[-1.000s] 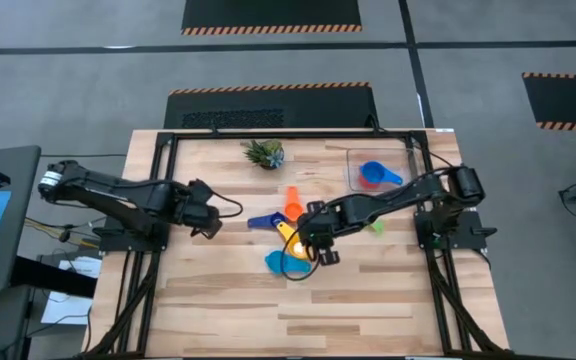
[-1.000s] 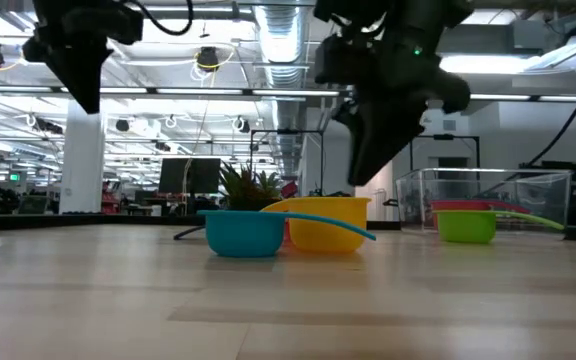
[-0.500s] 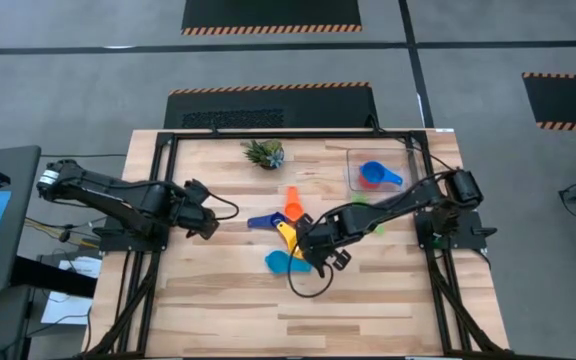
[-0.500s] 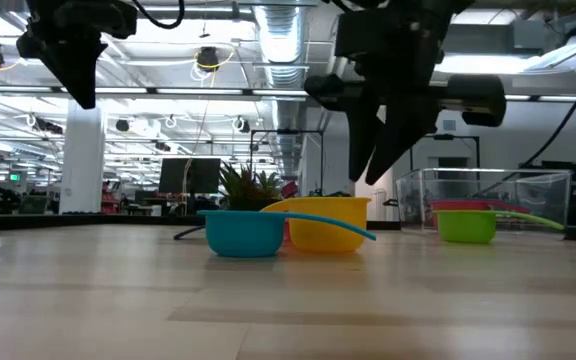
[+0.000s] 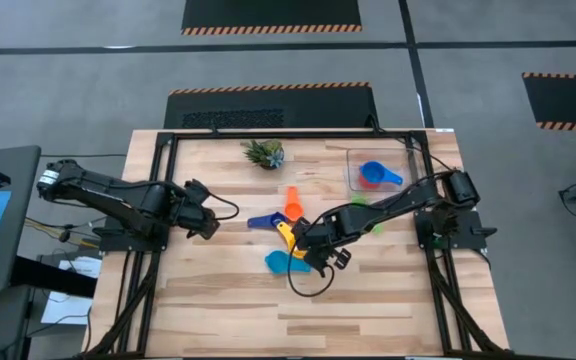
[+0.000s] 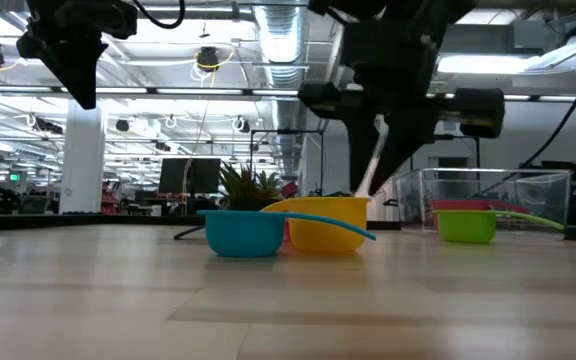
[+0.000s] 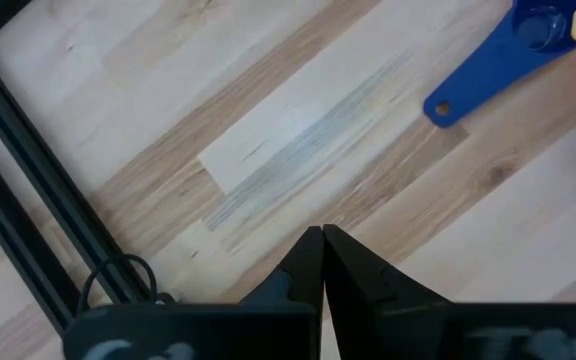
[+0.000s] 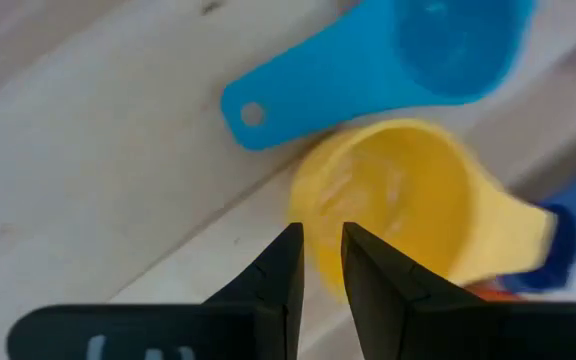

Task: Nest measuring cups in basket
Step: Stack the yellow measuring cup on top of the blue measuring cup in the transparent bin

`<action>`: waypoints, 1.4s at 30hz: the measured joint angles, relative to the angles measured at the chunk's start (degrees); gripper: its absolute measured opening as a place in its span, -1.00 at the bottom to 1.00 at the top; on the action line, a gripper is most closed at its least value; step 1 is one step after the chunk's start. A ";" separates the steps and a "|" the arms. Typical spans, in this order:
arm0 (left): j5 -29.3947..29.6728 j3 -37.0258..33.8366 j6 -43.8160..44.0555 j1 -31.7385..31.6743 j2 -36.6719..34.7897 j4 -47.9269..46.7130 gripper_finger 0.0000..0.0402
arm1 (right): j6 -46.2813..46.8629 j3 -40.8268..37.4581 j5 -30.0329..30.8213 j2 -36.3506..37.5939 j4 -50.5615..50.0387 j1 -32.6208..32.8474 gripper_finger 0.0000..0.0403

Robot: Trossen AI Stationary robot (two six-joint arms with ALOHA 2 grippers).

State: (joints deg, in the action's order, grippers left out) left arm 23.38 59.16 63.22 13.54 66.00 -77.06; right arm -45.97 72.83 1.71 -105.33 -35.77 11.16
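Right pincer [image 8: 320,262] hangs just above the round yellow plastic measuring cup [image 8: 393,200], fingers a narrow slit apart, holding nothing.

The yellow cup sits mid-tabletop touching the light blue plastic measuring cup [image 5: 280,262], with the dark blue cup's flat handle [image 7: 488,72] and the orange cup [image 5: 292,205] close by. The green cup [image 6: 466,226] lies nearer the clear square plastic basket [image 5: 351,175], which holds a blue cup [image 5: 374,175] by the far right edge. Left pincer [image 7: 322,258] is closed and empty over bare light wooden tabletop [image 5: 228,300] at the left side; the near half lies open.
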 joint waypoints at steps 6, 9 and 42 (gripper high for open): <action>-0.17 0.00 0.00 0.00 0.01 -0.01 -1.00 | -1.05 -0.03 0.16 -3.04 0.39 0.06 -0.53; -0.17 0.00 0.00 0.00 0.00 -0.03 -1.00 | -1.05 -0.03 0.37 -4.31 1.23 0.06 -0.53; 1.33 0.00 -5.46 -0.02 0.00 1.55 -1.00 | 97.71 10.32 22.64 22.36 -41.65 -22.69 -0.96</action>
State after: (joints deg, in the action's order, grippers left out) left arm 24.70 59.16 57.76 13.52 66.00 -75.50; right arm 51.75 83.14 24.35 -82.97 -77.42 -11.53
